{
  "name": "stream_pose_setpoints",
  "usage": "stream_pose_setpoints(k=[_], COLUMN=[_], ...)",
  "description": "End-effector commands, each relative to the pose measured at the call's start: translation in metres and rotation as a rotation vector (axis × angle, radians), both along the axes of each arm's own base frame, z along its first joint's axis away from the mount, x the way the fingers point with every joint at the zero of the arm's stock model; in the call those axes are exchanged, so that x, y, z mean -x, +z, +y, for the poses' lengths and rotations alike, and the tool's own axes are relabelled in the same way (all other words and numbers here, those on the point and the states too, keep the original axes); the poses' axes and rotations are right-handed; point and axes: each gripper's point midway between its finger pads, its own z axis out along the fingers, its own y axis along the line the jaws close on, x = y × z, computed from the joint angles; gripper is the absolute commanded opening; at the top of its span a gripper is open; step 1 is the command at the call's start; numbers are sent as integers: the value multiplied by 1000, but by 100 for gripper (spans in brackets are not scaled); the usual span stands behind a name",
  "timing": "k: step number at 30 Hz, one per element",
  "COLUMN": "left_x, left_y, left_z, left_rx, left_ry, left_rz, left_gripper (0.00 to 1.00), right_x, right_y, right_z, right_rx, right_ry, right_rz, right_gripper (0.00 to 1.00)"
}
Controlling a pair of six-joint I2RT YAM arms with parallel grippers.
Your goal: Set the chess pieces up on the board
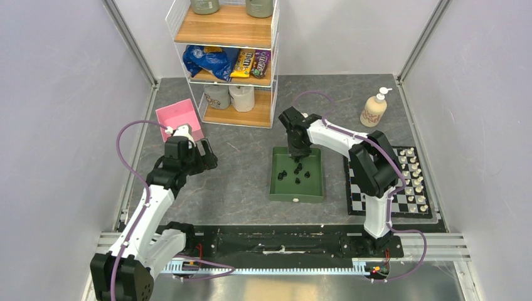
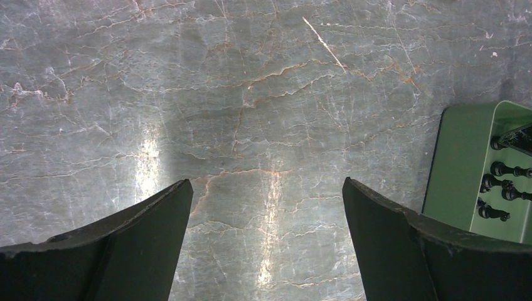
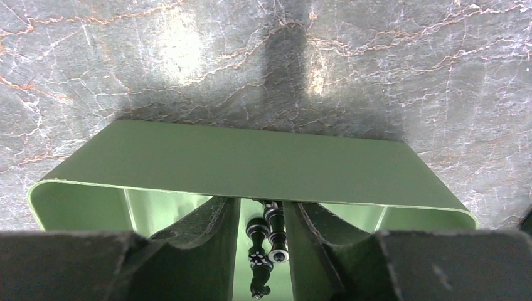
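The green tray [image 1: 274, 182] lies mid-table with several black chess pieces [image 1: 295, 172] lying in it. My right gripper [image 1: 299, 153] reaches down into the tray's far end. In the right wrist view its jaws [image 3: 261, 204] stand narrow but open around two black pieces [image 3: 268, 235] lying side by side; the right finger [image 3: 307, 232] is against one, and a slit shows beside the left finger. The board [image 1: 361, 200] lies at the right with white pieces [image 1: 414, 182] along its right side. My left gripper [image 1: 204, 153] hovers open and empty over bare table [image 2: 266, 188].
A cream soap pump bottle [image 1: 374, 110] stands behind the board. A pink box [image 1: 179, 119] sits at the back left beside a wire shelf unit [image 1: 229, 63] with snacks and rolls. The tray's left wall [image 2: 458, 163] shows at the right of the left wrist view.
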Motion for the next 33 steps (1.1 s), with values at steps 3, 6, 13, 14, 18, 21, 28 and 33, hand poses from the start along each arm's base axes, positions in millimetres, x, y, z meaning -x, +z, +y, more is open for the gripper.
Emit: stream_pose_setpoints(k=[3, 6, 13, 14, 18, 21, 28, 33], left_x=[-13, -13, -13, -13, -13, -13, -13, -13], left_y=[23, 24, 23, 24, 24, 24, 23, 23], left_z=[-5, -5, -5, -5, -6, -5, -6, -6], left_rx=[39, 40, 39, 40, 40, 39, 41, 41], left_ry=[5, 6, 6, 6, 6, 6, 7, 7], left_rz=[-69, -70, -70, -71, -71, -70, -66, -67], left_gripper=[97, 97, 97, 97, 97, 97, 97, 97], right_x=[-4, -4, -2, -2, -1, 2, 12, 19], right_y=[0, 1, 3, 4, 18, 32, 70, 92], right_z=[0, -1, 0, -1, 2, 4, -6, -39], right_rx=[14, 14, 11, 9, -19, -48, -95, -51], right_ry=[-4, -2, 7, 5, 9, 13, -15, -81], right_rz=[-23, -24, -18, -20, -36, -49, -121, -174], right_gripper=[35, 31, 21, 20, 20, 19, 19, 20])
